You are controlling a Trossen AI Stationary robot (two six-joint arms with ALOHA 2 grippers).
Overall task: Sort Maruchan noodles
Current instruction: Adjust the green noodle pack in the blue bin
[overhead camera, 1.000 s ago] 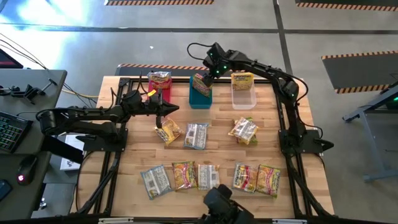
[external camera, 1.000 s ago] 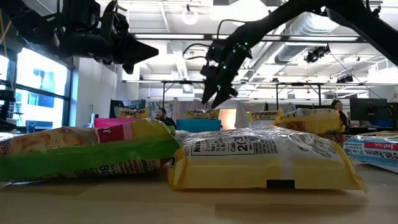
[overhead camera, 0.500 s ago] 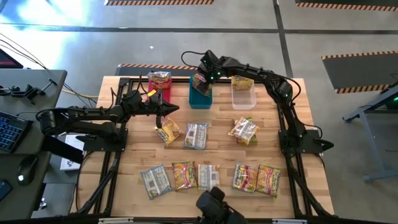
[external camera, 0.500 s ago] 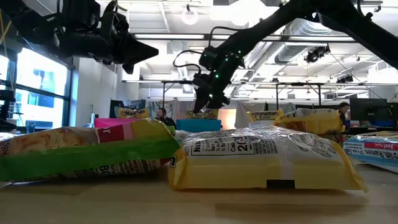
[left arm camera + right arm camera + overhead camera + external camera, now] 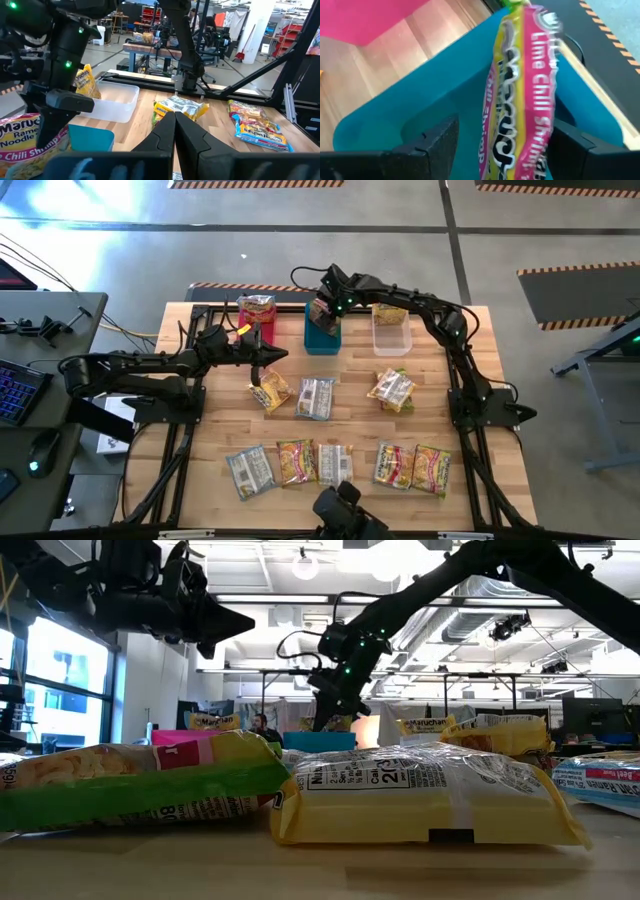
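Packet [image 5: 520,85] standing upright in the blue bin [image 5: 321,336]; we are reaching over it with right fingers [image 5: 322,308] spread either side, not yet gripping. Left fingers [image 5: 262,370] closed, empty, hovering above the desk [image 5: 350,420].

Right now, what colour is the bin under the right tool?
Blue bin, clearest in the right wrist view.

Wooden table [image 5: 350,430]. Pink bin [image 5: 255,326], blue bin [image 5: 321,338] and clear bin [image 5: 391,335] along far edge. Noodle packets [image 5: 316,397] scattered mid-table; five more [image 5: 340,463] in near row.
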